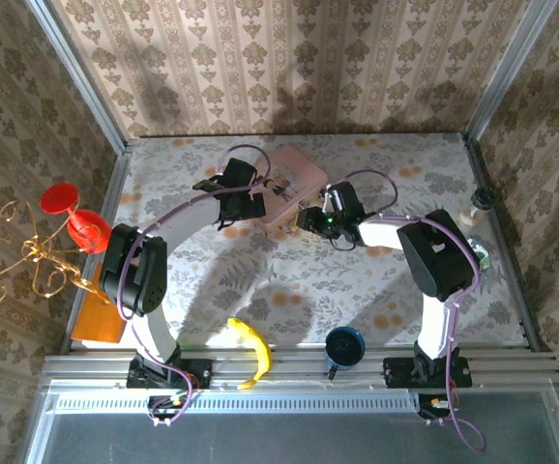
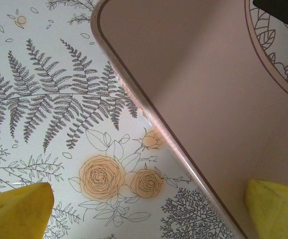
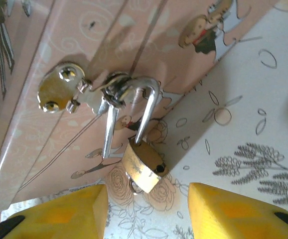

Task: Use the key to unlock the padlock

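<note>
The small brass padlock [image 3: 143,169] hangs by its silver shackle [image 3: 149,94] from the hasp [image 3: 59,89] on the pink box [image 3: 84,45]. One shackle leg stands free of the body. The other sits in it. A bit of thin metal ring [image 3: 132,189] shows under the body, and the key is hidden. My right gripper [image 3: 146,214] is open just short of the padlock, with nothing between its yellow fingers [image 3: 59,216]. My left gripper [image 2: 146,209] is open astride the box's edge [image 2: 149,119]. From above, both grippers [image 1: 241,198] [image 1: 308,217] meet at the box [image 1: 299,174].
A yellow banana [image 1: 250,350] and a dark blue cup [image 1: 343,346] lie near the arm bases. Red goblets [image 1: 76,217], a gold wire stand [image 1: 23,261] and an orange block [image 1: 101,309] are at the left edge. Small objects [image 1: 481,198] sit at the right rail.
</note>
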Robot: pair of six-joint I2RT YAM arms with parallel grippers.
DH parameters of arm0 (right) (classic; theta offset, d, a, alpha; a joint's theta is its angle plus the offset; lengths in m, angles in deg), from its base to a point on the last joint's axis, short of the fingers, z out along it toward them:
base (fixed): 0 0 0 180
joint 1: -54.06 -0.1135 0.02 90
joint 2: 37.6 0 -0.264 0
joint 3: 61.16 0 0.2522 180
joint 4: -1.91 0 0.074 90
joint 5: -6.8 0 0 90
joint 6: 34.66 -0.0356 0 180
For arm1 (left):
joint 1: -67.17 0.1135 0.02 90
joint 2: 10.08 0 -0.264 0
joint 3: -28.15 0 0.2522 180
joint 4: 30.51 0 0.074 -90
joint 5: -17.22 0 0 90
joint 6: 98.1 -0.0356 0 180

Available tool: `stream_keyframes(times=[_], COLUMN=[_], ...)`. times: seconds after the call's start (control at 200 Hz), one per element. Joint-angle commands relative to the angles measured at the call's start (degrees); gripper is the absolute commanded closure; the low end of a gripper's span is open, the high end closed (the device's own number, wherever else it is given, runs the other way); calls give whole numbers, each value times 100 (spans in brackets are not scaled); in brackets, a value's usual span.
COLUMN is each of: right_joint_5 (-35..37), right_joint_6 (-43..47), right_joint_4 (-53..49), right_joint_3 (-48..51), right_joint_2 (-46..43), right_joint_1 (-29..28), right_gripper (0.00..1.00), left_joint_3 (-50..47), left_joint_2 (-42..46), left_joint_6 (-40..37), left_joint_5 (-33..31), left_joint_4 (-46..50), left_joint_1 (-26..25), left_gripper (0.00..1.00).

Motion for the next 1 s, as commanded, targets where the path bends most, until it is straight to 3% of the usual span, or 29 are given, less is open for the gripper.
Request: stream_keyframes(times=[0.0,0.15,0.265,0.275,0.295,0.315,0.58,0.795,0.995], right_joint_5=[508,1650,2118,2134,2182,2218,3154,3698,3967], right_joint_6=[498,1055,1313,1330,1361,1393,1617,1577,1600], right_joint_4=[-769,-1614,-1852,-1857,-1862,-1876,-2494,-2662,-2893], right_joint_3=[-354,-791,-961,-969,-986,-1004,-1480,-1382,-1622], right_joint_2=[218,310,378,381,397,406,735,706,917], right_joint_1=[-177,-638,-886,-904,-937,-967,-1244,-1246,-1238], right_gripper=[50,43,40,33,7,0,1,9,9], left_joint_3=[84,103,86,86,85,85,57,42,60], left_joint_2=[-293,-332,-341,-348,-350,-350,-372,-381,-376], left_joint_6=[-209,-200,-179,-171,-174,-168,-113,-71,-60], left_joint_5=[17,53,109,113,120,130,228,280,320], left_joint_4=[287,287,257,256,252,252,191,165,149], left_joint_1=[57,80,80,80,80,80,89,88,89], left_gripper=[0,0,0,0,0,0,0,0,0])
